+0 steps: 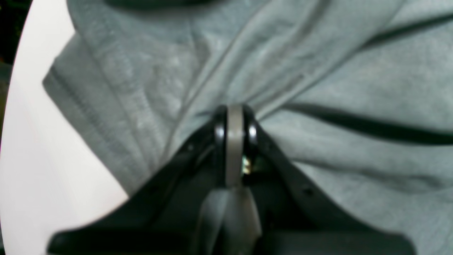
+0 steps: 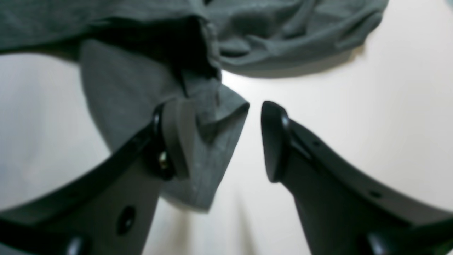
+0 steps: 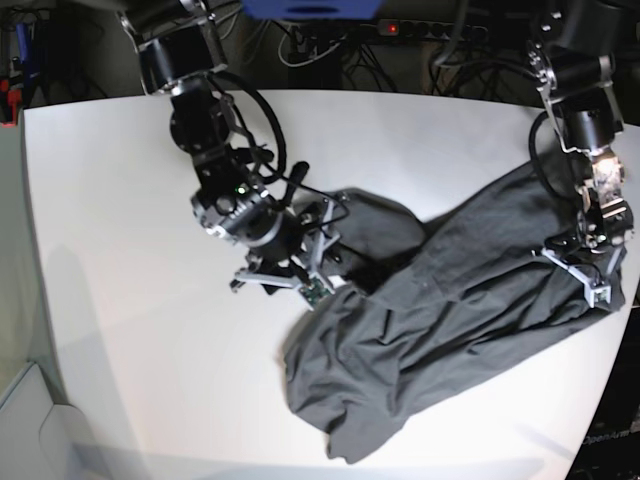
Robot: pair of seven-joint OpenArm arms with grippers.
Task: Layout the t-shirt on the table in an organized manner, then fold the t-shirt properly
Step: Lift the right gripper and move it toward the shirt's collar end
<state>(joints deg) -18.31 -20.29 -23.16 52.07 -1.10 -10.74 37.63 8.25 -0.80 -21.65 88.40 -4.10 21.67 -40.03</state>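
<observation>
T-shirt [image 3: 440, 330] lying across the tabletop [image 3: 120, 250]
In the base view it stretches from the left claw [image 3: 585, 262] at its right end toward the right claw [image 3: 310, 262] at its left edge.

The base view looks down from high over the desk [image 3: 120, 200]; both wrist views sit close above the t-shirt [image 3: 440, 300], which all share.

Beyond the far edge of the work surface, a black power strip [image 3: 425, 28] lies along the back, with a small red light glowing at its left end. Dark cables [image 3: 300, 45] tangle around and beside it. A blue object [image 3: 312, 8] sits at the top of the base view, cut off by the frame. At the far left, a small red item [image 3: 10, 100] shows, too blurred to identify.
</observation>
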